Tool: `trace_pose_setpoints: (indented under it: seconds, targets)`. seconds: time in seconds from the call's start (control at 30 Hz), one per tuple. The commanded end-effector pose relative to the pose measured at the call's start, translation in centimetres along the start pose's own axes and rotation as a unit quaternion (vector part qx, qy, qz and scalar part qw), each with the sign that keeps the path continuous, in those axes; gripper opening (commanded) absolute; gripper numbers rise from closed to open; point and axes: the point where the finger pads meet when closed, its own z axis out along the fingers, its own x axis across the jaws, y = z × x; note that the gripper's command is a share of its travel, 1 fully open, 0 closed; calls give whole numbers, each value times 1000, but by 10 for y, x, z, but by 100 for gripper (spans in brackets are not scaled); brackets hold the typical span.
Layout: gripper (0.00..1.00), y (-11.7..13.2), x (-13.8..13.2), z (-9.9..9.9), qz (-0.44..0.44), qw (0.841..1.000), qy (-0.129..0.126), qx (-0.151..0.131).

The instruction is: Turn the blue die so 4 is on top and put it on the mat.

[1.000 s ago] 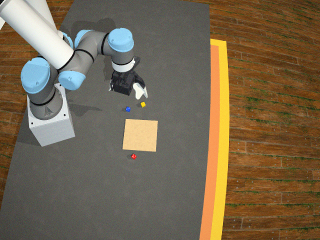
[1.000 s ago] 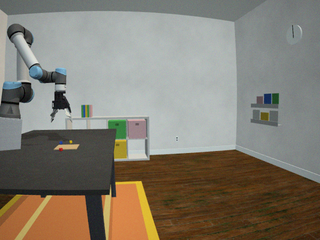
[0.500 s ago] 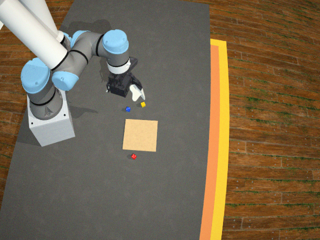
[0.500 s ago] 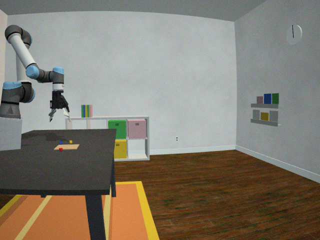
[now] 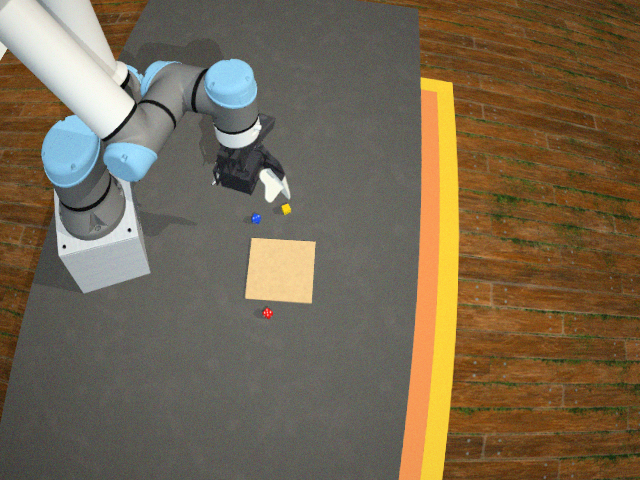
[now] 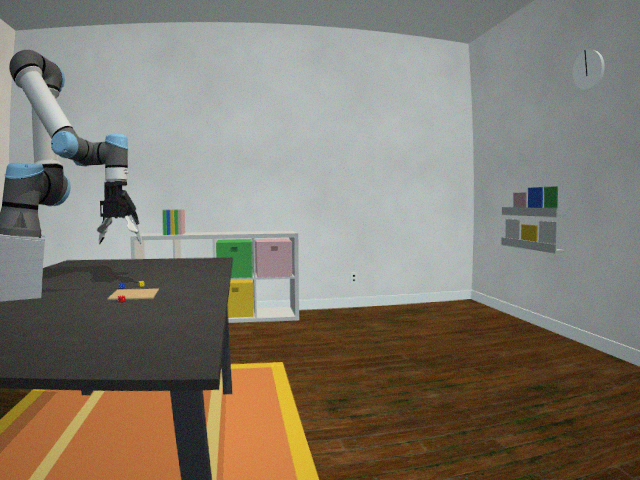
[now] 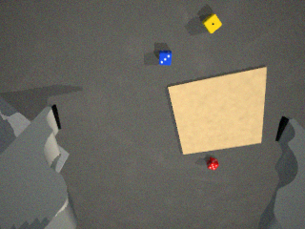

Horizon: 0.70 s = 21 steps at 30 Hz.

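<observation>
Claw (image 5: 247, 193) (image 6: 119, 241) (image 7: 166, 112) hangs wide open above the bench (image 5: 330, 392) (image 6: 118, 330) (image 7: 124, 191), nothing between its fingers. The blue die (image 5: 255, 218) (image 6: 121, 285) (image 7: 165, 57) sits on the bench just off the tan mat (image 5: 280, 270) (image 6: 135, 293) (image 7: 218, 112), three pips showing on its upper face. The yellow die (image 5: 286, 209) (image 6: 141, 283) (image 7: 213, 24), one pip up, lies near the blue one. The red die (image 5: 267, 313) (image 6: 121, 298) (image 7: 213, 163) rests beside the mat's opposite edge.

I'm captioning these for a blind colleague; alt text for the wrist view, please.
A blue die showing three pips and a yellow die lie beyond a tan mat, a red die on its near side. The open hand's fingers frame the view.
</observation>
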Motion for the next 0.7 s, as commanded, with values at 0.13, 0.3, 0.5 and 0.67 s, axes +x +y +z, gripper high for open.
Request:
trace_pose_setpoints:
  seconds: [0.13,0.3,0.5,0.67]
  targets:
    - [100,-1,-2,5,-61,998,-2,0]
    - [100,-1,-2,10,-132,991,-2,0]
    - [100,-2,-2,13,-183,983,-2,1]
    - [100,-2,-2,17,-233,973,-1,1]
